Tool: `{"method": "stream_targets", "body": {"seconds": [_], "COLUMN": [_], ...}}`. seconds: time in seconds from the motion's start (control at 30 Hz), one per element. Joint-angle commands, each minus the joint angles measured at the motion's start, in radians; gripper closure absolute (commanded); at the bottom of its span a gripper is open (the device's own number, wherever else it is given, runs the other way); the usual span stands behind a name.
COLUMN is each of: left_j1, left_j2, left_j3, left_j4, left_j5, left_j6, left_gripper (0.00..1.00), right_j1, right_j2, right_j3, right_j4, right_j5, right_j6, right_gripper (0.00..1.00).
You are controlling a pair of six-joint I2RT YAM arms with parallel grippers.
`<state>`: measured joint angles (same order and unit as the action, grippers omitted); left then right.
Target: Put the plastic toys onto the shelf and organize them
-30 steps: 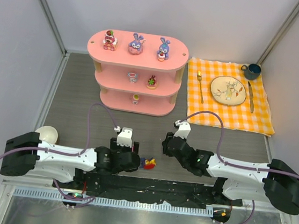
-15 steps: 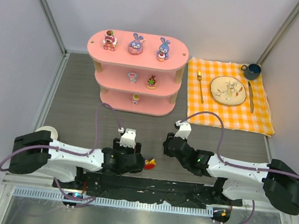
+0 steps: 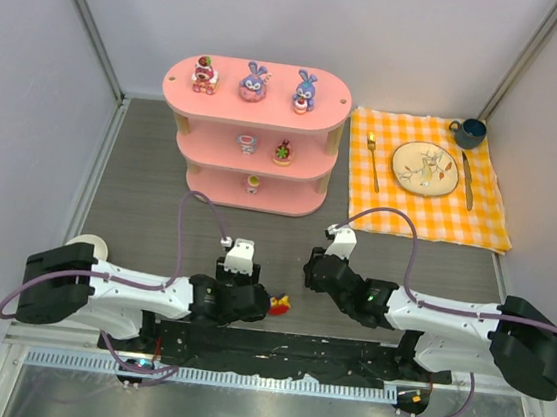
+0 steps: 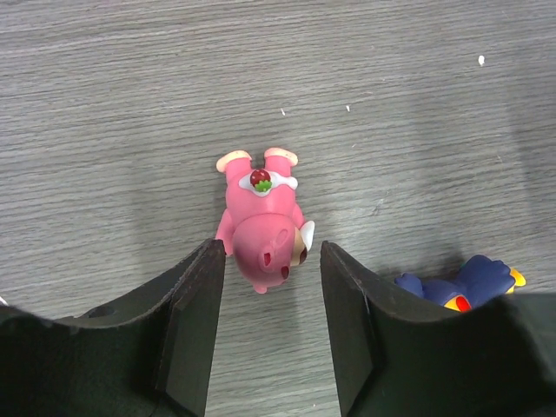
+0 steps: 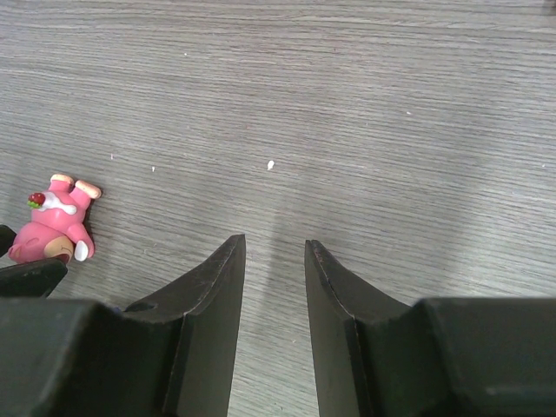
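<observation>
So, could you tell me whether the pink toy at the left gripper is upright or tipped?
Tipped over: the pink toy lies on the table, feet away from the left gripper.

The left hand (image 4: 265, 261) is standing open with the pink bear figurine (image 4: 261, 217) lying head-first in the gap between its fingers. The blue-red-yellow figurine (image 4: 460, 282) is lying just beside the outer face of one finger, crowding that flank. Bare table (image 5: 391, 104) is showing between and ahead of the right hand (image 5: 274, 252) and stretching back to the pink three-tier shelf (image 3: 252, 130), while the orange checked cloth (image 3: 428, 180) is filling the far right and a white bowl (image 3: 91, 244) is sitting against the left arm.
</observation>
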<state>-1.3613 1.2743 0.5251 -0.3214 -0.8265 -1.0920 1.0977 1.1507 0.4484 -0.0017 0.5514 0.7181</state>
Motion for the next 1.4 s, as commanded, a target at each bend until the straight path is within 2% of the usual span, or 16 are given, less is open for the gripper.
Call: {"method": "stream_targets", "body": {"seconds": [0.0,0.2,0.5,1.2,1.37], "left_j1": [-0.005,-0.005,-0.005,-0.005,-0.005], "left_j2": [-0.027,-0.021,0.0,0.033,0.033], "left_j3": [-0.01,-0.019,-0.014,-0.03,-0.031], "left_j4": [0.041,0.044,0.054,0.082,0.085], "left_j5": [-0.039,-0.034,-0.023,-0.006,-0.011], "left_j6": [-0.005,-0.011,-0.008,-0.009,-0.008], "left_gripper": [0.48,0.45,0.5,0.51,0.59], "right_j1": [-0.002,-0.002,-0.005,-0.012,-0.013], "right_j2": [0.0,0.001,-0.002,-0.003,-0.002], "right_j3": [-0.001,0.0,-0.005,-0.007,-0.005], "right_j4": [0.019,0.019,0.017,0.016,0.016], "right_j5": [0.015,0.013,0.012,0.004,0.002], "right_j6": [0.024,0.024,0.027,0.03,0.027], "right_gripper": [0.6,0.6,0.6,0.6,0.6]}}
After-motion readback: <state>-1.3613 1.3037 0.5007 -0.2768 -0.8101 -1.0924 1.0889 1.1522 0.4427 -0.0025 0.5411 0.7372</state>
